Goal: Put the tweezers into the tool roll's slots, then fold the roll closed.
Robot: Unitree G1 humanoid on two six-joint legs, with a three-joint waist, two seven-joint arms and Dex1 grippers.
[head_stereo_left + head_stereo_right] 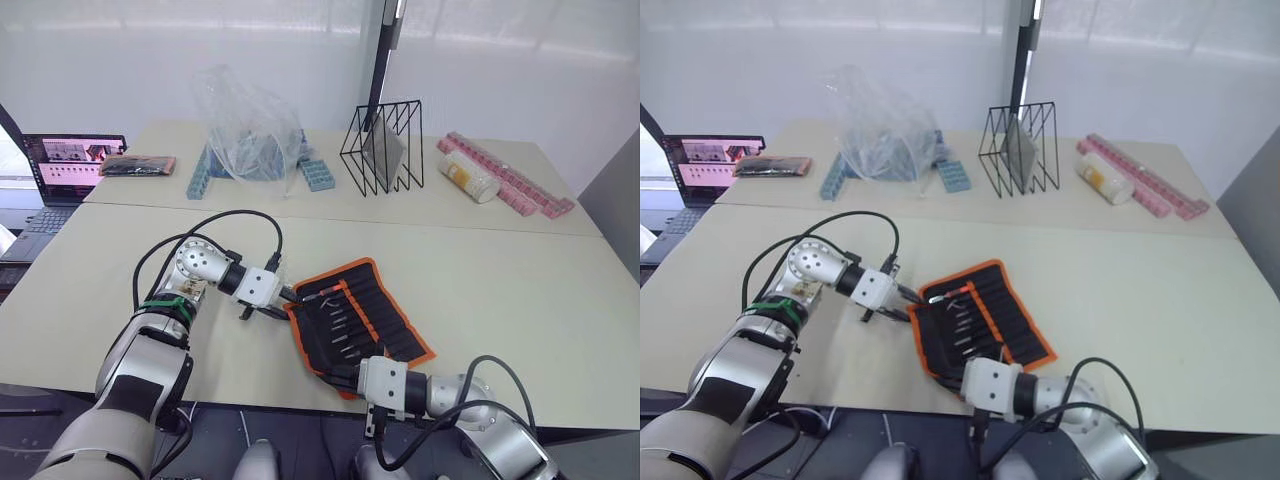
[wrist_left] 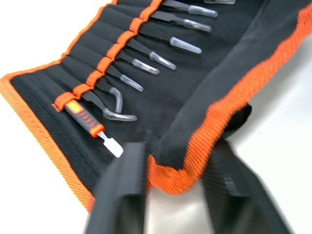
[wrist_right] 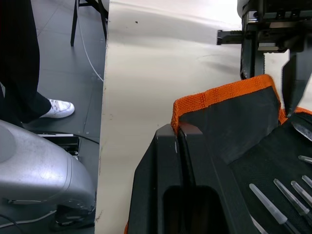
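Black fabric tool roll with orange trim [image 1: 358, 316]: open on beige table [image 1: 520, 290].
Slim black tweezers [image 2: 161, 36]: tucked in slots [image 2: 105, 61].
Left gripper [image 2: 178, 187]: jaws apart, straddling roll's folded corner.
Right gripper [image 3: 179, 134]: pinched on roll's near edge.

No readable text, label, brand or number anywhere: laptop screen [image 1: 68, 160] too small to make out, jar [image 1: 470, 177] label illegible, tool roll [image 1: 358, 318] unmarked.

Two pale beige tables [image 1: 520, 300] pushed together – the near one bears the open black orange-trimmed tool roll [image 1: 385, 310]; the far one a crumpled clear plastic bag [image 1: 245, 130], black wire rack [image 1: 385, 150], pink strips [image 1: 515, 180]
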